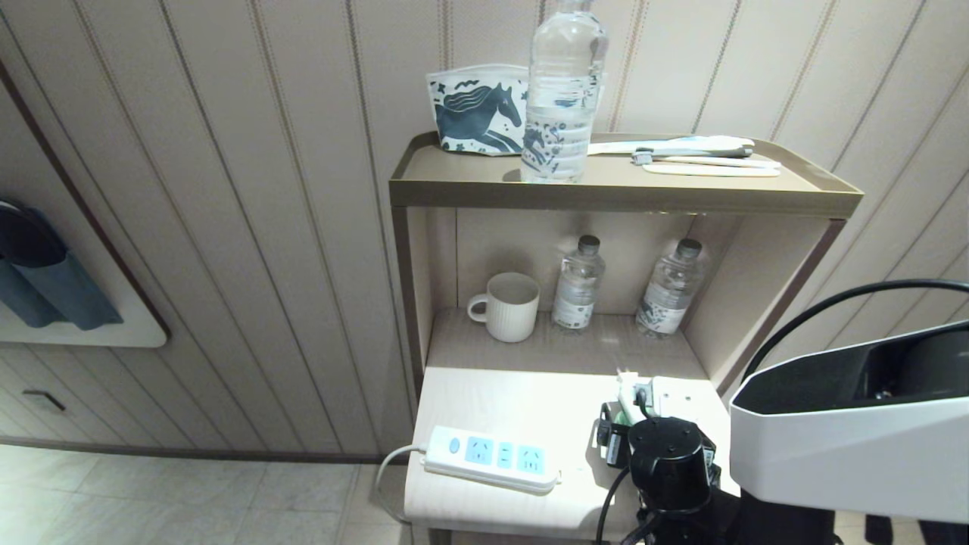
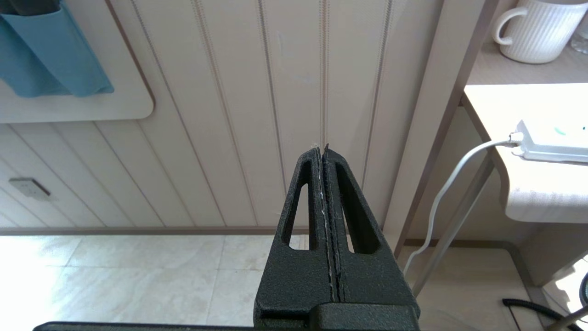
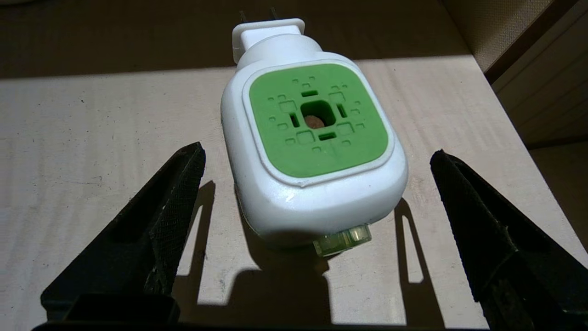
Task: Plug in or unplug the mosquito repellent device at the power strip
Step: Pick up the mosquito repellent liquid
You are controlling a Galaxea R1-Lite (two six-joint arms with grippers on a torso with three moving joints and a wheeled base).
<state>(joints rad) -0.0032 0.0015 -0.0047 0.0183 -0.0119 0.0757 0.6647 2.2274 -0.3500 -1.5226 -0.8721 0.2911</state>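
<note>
So the mosquito repellent device isn't plugged in yet: it's standing on the pale wooden shelf surface with its two prongs sticking out bare on the side facing away from the wrist camera, and the green vent face looking up. The right gripper is parked right over it with its jaws spread about as wide as they go, one finger on each side of the white body, neither touching it, so nothing's grabbed. In the head view the device is mostly hidden behind the wrist, near the right side of the shelf. The power strip sits at the front edge, apart from the device to its left, all its light-blue sockets free and its white cord drooping off the left end. My read: we're at the very start of the plug-in, with the grasp, the carry over and the push into a socket all still to do. The left gripper hangs off to the side facing the wall panels, pinched fully together and holding nothing. As for containers: the ribbed white mug at the back shows nothing inside it from here, two small water bottles stand beside it capped, a taller bottle stands on top, and what's in the horse-print pouch I can't tell.
</note>
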